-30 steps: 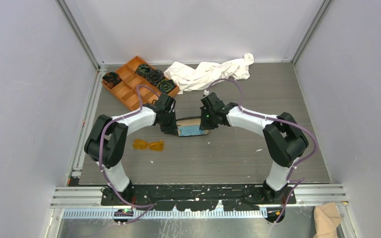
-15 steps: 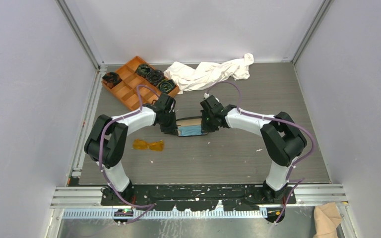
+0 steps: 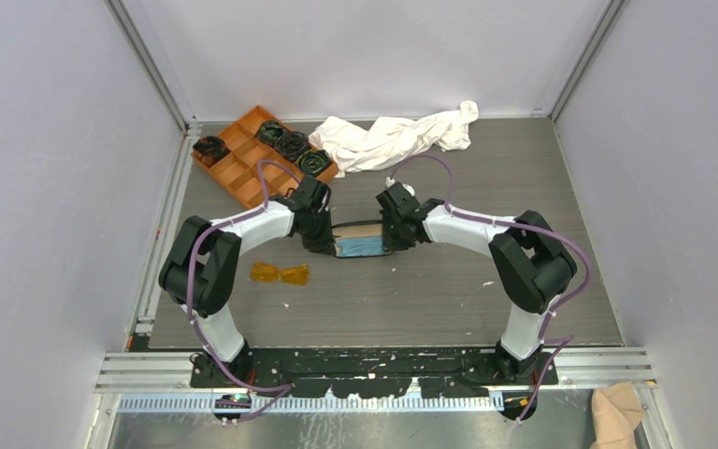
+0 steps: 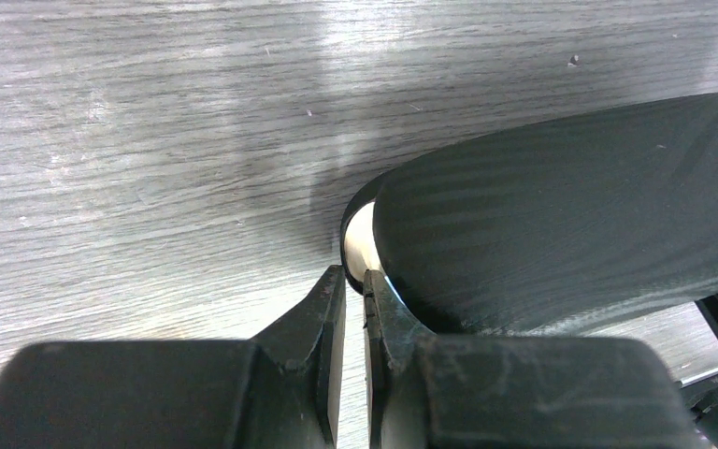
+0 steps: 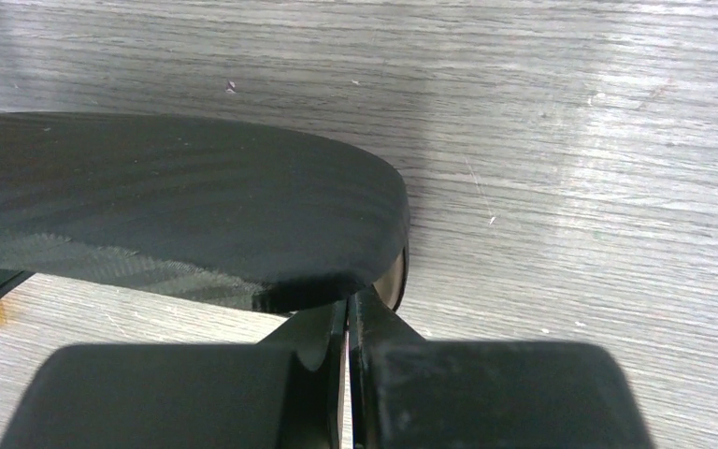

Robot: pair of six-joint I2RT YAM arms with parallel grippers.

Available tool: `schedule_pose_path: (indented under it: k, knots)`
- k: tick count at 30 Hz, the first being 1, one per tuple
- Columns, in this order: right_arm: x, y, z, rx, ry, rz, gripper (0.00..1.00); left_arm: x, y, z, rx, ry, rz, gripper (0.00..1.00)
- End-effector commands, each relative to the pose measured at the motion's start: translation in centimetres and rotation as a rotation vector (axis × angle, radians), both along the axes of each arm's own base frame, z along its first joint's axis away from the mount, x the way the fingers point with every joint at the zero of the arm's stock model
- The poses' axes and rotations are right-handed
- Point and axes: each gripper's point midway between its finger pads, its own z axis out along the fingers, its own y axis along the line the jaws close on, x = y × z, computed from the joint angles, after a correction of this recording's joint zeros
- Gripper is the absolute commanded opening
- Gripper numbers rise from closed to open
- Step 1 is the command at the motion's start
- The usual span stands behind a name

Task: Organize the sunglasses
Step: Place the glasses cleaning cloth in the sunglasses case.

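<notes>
The black glasses case point(image 3: 355, 228) is pinched endwise by left jaws and right jaws, presumably steadied for the sunglasses point(image 3: 279, 273).

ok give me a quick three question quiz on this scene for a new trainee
1. True or false: the sunglasses lie inside the black case.
2. What lies in the case? A) a white cloth B) a blue cloth C) nothing
3. Which arm's gripper is nearer the sunglasses?
Key: 1 false; 2 B; 3 the left gripper.
</notes>
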Motion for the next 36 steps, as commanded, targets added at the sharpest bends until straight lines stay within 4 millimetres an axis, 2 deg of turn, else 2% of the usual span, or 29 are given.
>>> schedule_pose_path:
  k: [1,5,7,12,17,22,30,36]
  knots:
    - [0.7,0.3,3.7,0.048,-0.079,-0.006,0.04,-0.3,0.0,-0.3,0.011,0.015,-0.023,0.13]
    - [1.0,-0.2,6.1,0.061,-0.139,-0.024,0.05,-0.3,0.0,-0.1,0.011,0.011,-0.024,0.13]
    - [1.1,-1.0,6.7,0.041,-0.167,-0.041,0.07,-0.2,0.0,0.1,0.009,0.006,-0.024,0.13]
    - [0.5,-2.4,6.6,0.015,-0.183,-0.07,0.14,-0.1,-0.2,0.9,0.0,-0.007,-0.028,0.14]
    - [-0.6,-3.8,6.1,0.004,-0.183,-0.107,0.17,0.0,-0.2,2.4,-0.011,-0.037,-0.034,0.23]
    - [-1.1,-5.0,7.4,-0.002,-0.22,-0.128,0.23,-0.1,0.1,3.3,-0.006,-0.052,-0.036,0.31]
    - [-1.7,-6.0,8.7,0.009,-0.247,-0.153,0.28,-0.2,0.1,6.7,-0.035,-0.108,-0.043,0.37]
    - [-2.3,-6.4,9.0,0.022,-0.252,-0.167,0.29,-0.5,1.1,9.4,-0.012,-0.155,-0.037,0.39]
